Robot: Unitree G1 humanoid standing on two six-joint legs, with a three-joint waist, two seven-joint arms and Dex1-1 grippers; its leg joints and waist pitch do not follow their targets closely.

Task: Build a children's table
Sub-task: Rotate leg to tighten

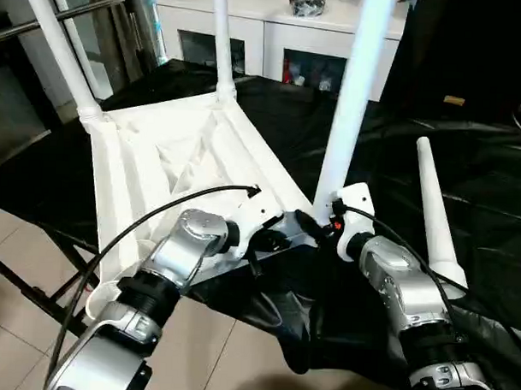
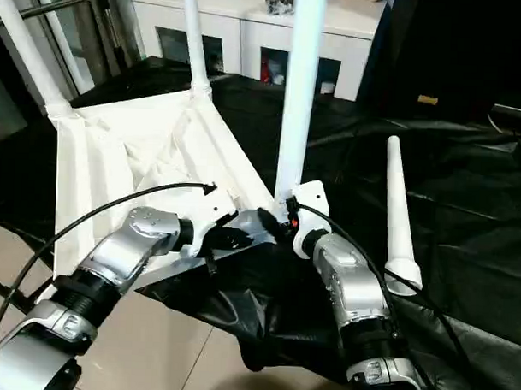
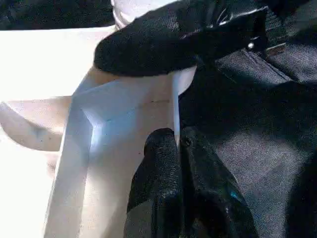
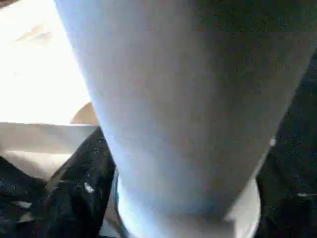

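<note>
Your left gripper (image 3: pixel 179 148) pinches the tabletop (image 1: pixel 172 158) rim; right gripper's (image 1: pixel 321 221) jaws unclear; grasp the stiff, slick leg (image 1: pixel 351 95) low.

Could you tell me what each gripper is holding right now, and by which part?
The left gripper pinches the tabletop's thin side wall near a corner. Whether the right gripper grips the upright leg cannot be told.

The tabletop (image 2: pixel 133 156) lies underside up on a black cloth (image 2: pixel 466 194), three legs (image 2: pixel 300 85) standing in its corner sockets. A fourth leg (image 2: pixel 399 221) lies loose on the cloth. Both grippers meet at the nearest socket.
</note>
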